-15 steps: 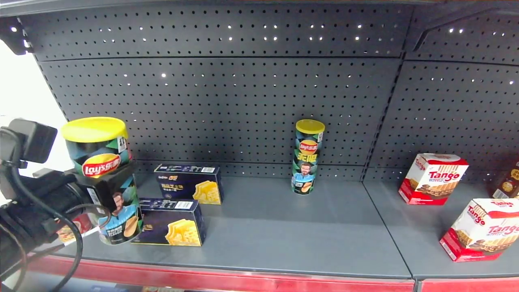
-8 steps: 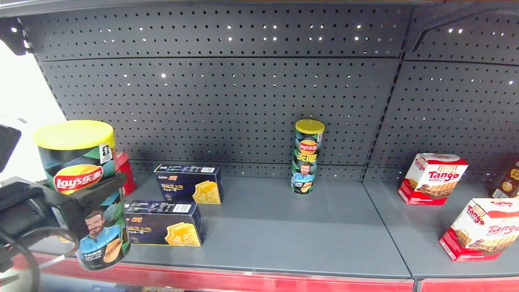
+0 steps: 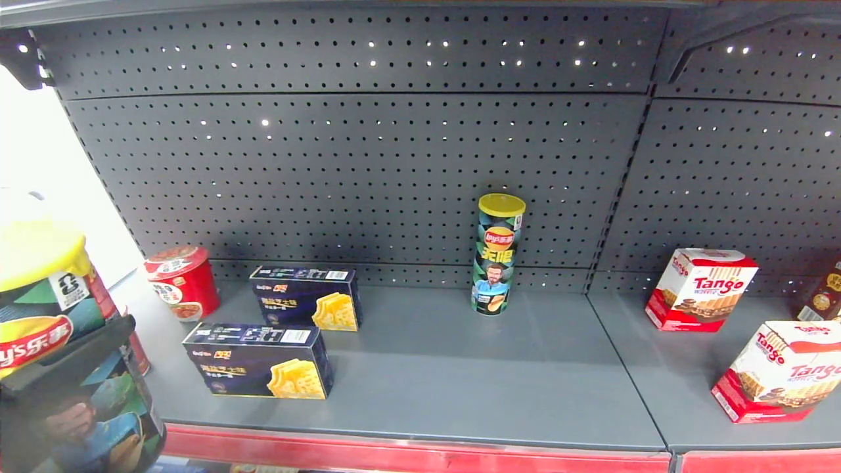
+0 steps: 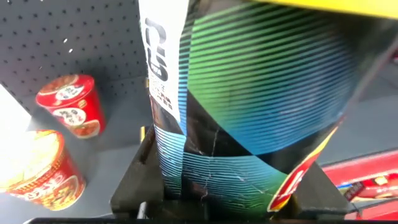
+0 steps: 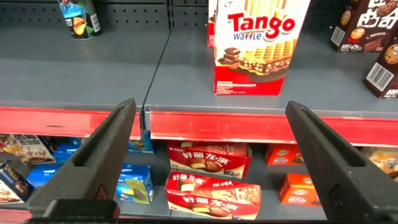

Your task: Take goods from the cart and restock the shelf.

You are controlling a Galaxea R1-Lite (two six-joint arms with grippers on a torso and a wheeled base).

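Your left gripper [image 4: 229, 194] is clamped on the upright chip can [image 3: 46, 309] at the left front edge of the shelf [image 3: 427, 374], and the open deck lies forward-right.

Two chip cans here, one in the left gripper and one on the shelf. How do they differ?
The held can is clamped in the left gripper, by the left front corner of the shelf; the shelf can stands free near the back panel. The held can leans a little; the shelf can is upright. Both have a yellow lid and the same green-and-black print.
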